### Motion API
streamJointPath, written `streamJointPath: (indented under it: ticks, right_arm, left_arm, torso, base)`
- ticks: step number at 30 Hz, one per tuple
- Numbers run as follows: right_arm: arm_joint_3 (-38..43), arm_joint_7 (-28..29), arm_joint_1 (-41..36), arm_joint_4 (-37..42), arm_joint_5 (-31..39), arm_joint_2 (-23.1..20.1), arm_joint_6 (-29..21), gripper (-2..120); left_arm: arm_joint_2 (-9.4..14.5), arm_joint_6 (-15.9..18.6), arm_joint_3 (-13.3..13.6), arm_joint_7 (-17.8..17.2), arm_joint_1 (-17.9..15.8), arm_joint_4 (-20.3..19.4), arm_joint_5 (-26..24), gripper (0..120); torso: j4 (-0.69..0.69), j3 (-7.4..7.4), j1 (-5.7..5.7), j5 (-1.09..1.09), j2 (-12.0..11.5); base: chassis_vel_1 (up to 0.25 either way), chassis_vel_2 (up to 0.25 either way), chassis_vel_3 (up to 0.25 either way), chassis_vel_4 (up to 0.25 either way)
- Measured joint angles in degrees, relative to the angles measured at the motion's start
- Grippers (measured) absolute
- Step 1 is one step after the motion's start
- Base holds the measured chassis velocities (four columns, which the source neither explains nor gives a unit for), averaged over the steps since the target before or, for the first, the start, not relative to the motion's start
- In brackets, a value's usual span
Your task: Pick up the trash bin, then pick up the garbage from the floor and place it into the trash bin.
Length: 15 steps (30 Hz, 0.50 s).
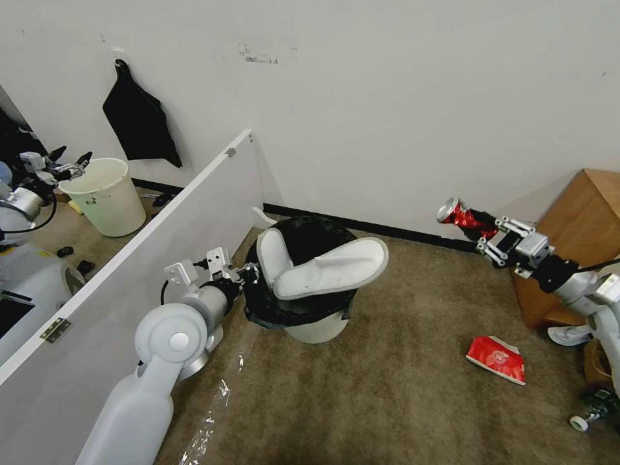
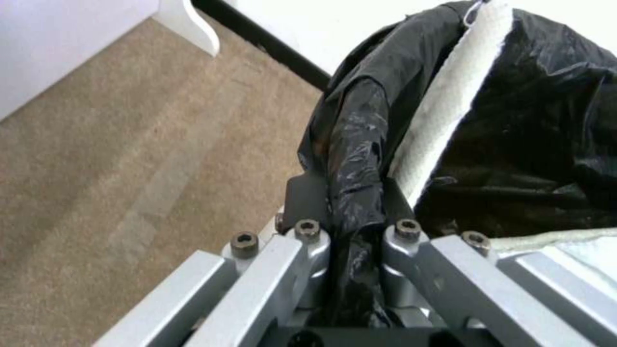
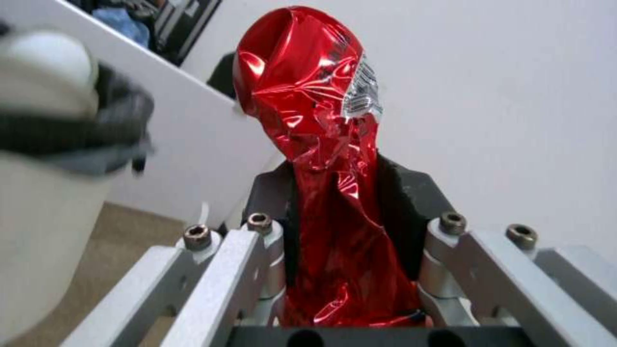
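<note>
The trash bin (image 1: 316,326), white with a black bag over its rim, hangs mid-view above the carpet floor (image 1: 400,400). Two white slippers (image 1: 329,268) stick out of its top. My left gripper (image 1: 248,274) is shut on the bin's near-left rim; the left wrist view shows its fingers (image 2: 305,193) pinching the black bag (image 2: 533,144) beside a slipper (image 2: 443,111). My right gripper (image 1: 481,236) is raised to the right of the bin, shut on a crushed red can (image 1: 458,216). Up close, the can (image 3: 308,96) juts out past the gripper (image 3: 337,178).
A flattened red paper cup (image 1: 496,358) lies on the carpet right of the bin, with a clear bottle (image 1: 594,410) at the lower right edge. A wooden cabinet (image 1: 581,239) stands right, a white panel (image 1: 161,258) left, and a cream bucket (image 1: 106,197) behind it.
</note>
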Motion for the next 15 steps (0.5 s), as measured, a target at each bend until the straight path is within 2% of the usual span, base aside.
streamJointPath:
  ticks: [15]
  right_arm:
    - [-2.56, 1.01, 1.44, 4.63, 4.24, -6.26, -1.98, 25]
  left_arm:
    - [0.09, -0.14, 5.73, 0.36, -1.87, 2.43, 1.37, 4]
  torso:
    - [0.00, 0.00, 0.00, 0.01, 0.00]
  base:
    - [0.000, 0.000, 0.000, 0.000]
